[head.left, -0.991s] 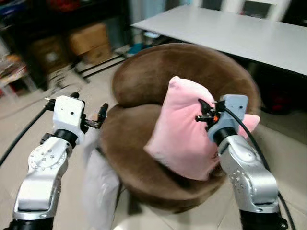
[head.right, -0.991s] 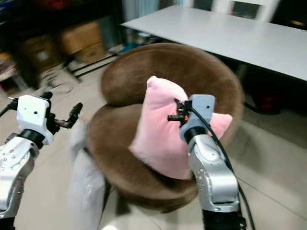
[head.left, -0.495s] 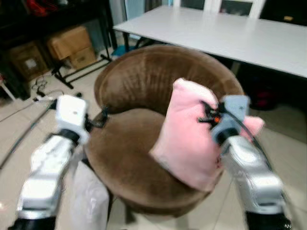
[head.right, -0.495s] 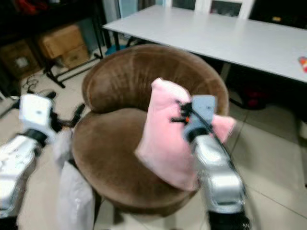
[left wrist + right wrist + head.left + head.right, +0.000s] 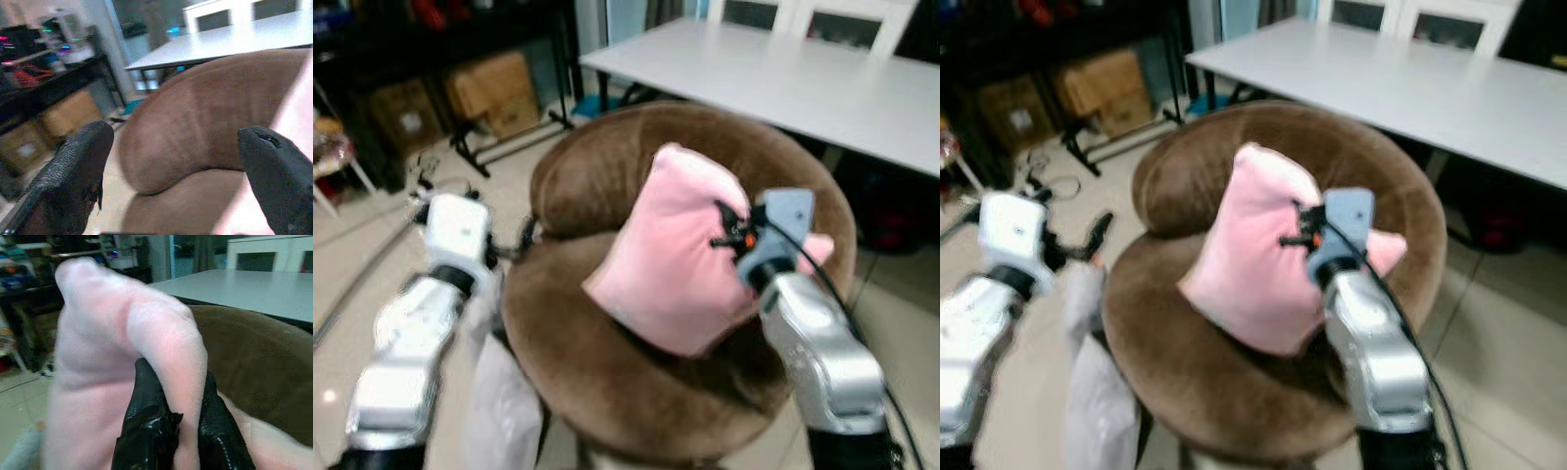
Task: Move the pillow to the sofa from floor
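Note:
A pink pillow (image 5: 675, 255) hangs tilted above the seat of a round brown armchair (image 5: 607, 382). My right gripper (image 5: 724, 223) is shut on a fold of the pillow (image 5: 161, 347), near its right edge; the black fingers (image 5: 146, 431) pinch the pink fabric. My left gripper (image 5: 524, 235) is held out beside the chair's left side, near the backrest (image 5: 205, 127). Its two black fingers (image 5: 73, 166) stand wide apart, open, with nothing between them.
A long white table (image 5: 783, 83) stands behind the chair. Cardboard boxes (image 5: 489, 88) and dark shelving sit at the back left, with cables on the tiled floor (image 5: 382, 225). A white bundle (image 5: 504, 411) lies by the chair's front left.
The pillow has swung left and higher over the seat, still held by the right gripper. The camera has shifted. The left gripper keeps its place beside the chair.

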You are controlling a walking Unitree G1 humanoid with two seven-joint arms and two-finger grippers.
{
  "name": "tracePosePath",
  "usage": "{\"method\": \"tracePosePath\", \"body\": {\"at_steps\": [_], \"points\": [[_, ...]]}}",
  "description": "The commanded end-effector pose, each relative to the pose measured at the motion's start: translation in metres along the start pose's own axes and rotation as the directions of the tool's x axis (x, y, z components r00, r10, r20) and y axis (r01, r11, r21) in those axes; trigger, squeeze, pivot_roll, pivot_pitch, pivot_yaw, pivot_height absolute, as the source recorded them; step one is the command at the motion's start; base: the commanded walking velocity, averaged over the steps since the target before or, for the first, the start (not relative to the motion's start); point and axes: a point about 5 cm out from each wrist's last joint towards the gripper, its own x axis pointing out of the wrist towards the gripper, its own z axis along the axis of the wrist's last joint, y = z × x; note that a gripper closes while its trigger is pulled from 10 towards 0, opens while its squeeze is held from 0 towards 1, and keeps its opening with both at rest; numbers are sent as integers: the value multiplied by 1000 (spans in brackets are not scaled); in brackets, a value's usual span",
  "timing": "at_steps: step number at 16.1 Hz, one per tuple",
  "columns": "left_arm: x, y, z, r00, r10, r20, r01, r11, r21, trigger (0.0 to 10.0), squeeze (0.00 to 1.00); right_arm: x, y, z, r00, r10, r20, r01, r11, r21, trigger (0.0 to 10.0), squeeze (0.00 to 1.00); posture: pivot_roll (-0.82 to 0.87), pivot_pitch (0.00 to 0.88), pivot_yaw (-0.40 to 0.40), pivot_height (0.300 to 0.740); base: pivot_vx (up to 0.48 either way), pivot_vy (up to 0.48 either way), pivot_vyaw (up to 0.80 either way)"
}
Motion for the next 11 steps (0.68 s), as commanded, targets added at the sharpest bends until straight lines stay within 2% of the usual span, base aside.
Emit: {"method": "tracePosePath", "body": {"at_steps": [1,2,3,5,6,7,8,9,10,11], "points": [[-2,5,1,1000,-6,-9,7,1000,19,10000,0,1,4,10,999,16,50,-16,1000,1,10000,0,-78,0,36,740,0,0,0],[-2,4,1,1000,-25,-10,26,999,43,10000,0,1,6,9,999,30,45,-29,999,-17,10000,0,-78,0,36,740,0,0,0],[1,3,1,998,-68,-18,69,997,47,10000,0,2,7,9,998,60,24,-58,996,-70,10000,0,-73,0,31,740,0,0,0],[25,3,10,973,-230,-6,229,969,94,10000,0,6,17,11,989,146,2,-143,973,-181,10000,0,-75,0,33,740,0,0,0],[35,0,19,950,-312,29,308,947,96,10000,1000,7,21,13,983,182,0,-177,959,-222,10000,0,-76,0,34,740,0,0,0],[38,0,22,942,-332,39,327,940,96,10000,1000,7,23,13,981,192,-1,-187,954,-234,10000,0,-76,0,34,740,0,0,0],[57,-8,35,868,-492,60,487,869,82,10000,1000,7,33,12,958,285,-34,-280,902,-328,10000,0,-76,0,34,740,0,0,0],[64,-15,41,802,-593,65,590,805,61,10000,1000,7,37,11,946,320,-49,-315,875,-366,10000,0,-78,0,35,740,0,0,0],[72,-21,44,736,-675,51,671,738,78,10000,1000,6,41,11,932,358,-59,-350,847,-400,10000,0,-78,0,35,740,0,0,0],[76,-23,46,705,-708,45,704,706,78,10000,1000,6,43,11,924,377,-62,-367,833,-415,10000,0,-84,0,37,740,0,0,0]]}}
